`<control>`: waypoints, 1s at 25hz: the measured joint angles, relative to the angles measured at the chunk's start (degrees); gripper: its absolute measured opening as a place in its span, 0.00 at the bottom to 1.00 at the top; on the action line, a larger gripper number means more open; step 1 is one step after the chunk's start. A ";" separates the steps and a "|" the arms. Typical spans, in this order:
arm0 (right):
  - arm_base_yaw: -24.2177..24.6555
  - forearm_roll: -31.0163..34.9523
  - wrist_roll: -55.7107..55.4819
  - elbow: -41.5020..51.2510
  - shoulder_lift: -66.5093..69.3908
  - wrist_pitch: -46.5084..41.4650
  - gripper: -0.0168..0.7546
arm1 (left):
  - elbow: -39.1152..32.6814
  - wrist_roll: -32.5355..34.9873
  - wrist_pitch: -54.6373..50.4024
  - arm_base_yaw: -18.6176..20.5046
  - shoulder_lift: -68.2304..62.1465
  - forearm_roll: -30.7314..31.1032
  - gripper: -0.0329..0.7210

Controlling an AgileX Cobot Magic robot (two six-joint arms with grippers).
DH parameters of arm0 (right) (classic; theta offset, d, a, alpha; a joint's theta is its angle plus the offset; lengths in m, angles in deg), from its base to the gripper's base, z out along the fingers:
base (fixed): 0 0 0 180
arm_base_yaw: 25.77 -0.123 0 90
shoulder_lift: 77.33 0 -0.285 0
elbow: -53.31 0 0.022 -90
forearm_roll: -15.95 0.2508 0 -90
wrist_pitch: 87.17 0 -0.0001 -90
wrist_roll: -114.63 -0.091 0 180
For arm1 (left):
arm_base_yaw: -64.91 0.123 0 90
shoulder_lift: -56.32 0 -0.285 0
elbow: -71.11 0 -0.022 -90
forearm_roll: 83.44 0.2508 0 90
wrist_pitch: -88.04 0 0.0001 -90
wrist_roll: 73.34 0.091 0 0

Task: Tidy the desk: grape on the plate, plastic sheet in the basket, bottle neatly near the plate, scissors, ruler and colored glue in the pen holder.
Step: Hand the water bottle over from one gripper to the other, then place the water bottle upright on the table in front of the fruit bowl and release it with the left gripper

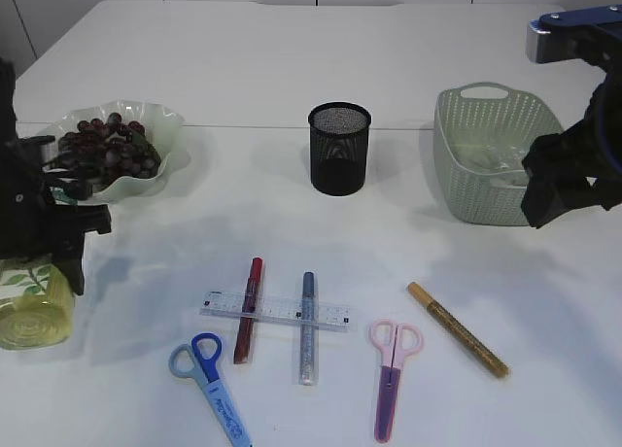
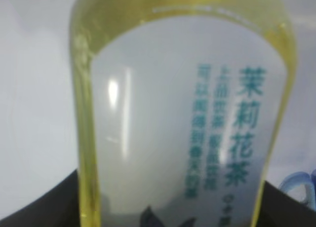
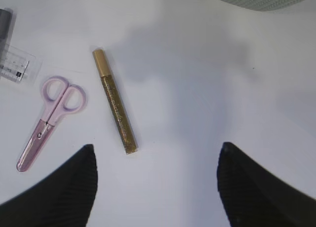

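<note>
Blue scissors (image 1: 209,381): nearest table edge, left of centre, handles up.
Pink scissors (image 1: 391,374): front right of centre, closed, handles away from the edge.
Ruler (image 1: 275,311): clear, flat on the table (image 1: 292,58), lying across the red and silver glue pens.
Red glue pen (image 1: 249,309): under the ruler's left part.
Silver glue pen (image 1: 307,327): under the ruler's right part.
Gold glue pen (image 1: 457,328): slanted, just right of the pink scissors, apart from them.
Bottle (image 1: 32,304): yellow-green liquid, leaf label, far left front; fills the left wrist view, between the dark finger pads.
Left pincer (image 1: 58,238): at the bottle, jaws set at bottle width around it; gripping it.
Right pincer (image 1: 559,189): raised at right, jaws wide apart, holding nothing.
Pen holder (image 1: 339,148): black mesh, upright, centre.
Basket (image 1: 491,155): pale green, right, clear plastic sheet (image 1: 491,170) inside.
Plate (image 1: 160,126): wavy pale green, left rear, grape (image 1: 105,152) bunch on it.
</note>
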 joint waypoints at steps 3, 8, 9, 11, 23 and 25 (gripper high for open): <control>0.00 0.00 0.00 0.00 0.00 0.00 0.78 | -1.53 2.42 -0.46 0.00 3.29 1.56 0.64; 0.00 0.00 0.00 0.00 0.00 0.00 0.78 | -7.31 6.19 0.53 0.00 10.31 4.94 0.64; 0.00 0.00 0.00 0.00 0.00 0.00 0.78 | -8.34 7.57 1.03 0.00 11.54 5.05 0.64; 0.00 0.00 0.00 0.00 0.00 0.00 0.78 | -9.56 10.29 2.14 0.00 14.34 4.66 0.64; 0.00 0.10 0.00 0.00 0.00 0.00 0.78 | -13.71 22.89 12.17 0.00 24.56 2.88 0.64; 0.00 0.10 0.00 0.00 0.00 0.00 0.78 | -17.06 23.25 18.57 0.00 26.35 2.88 0.64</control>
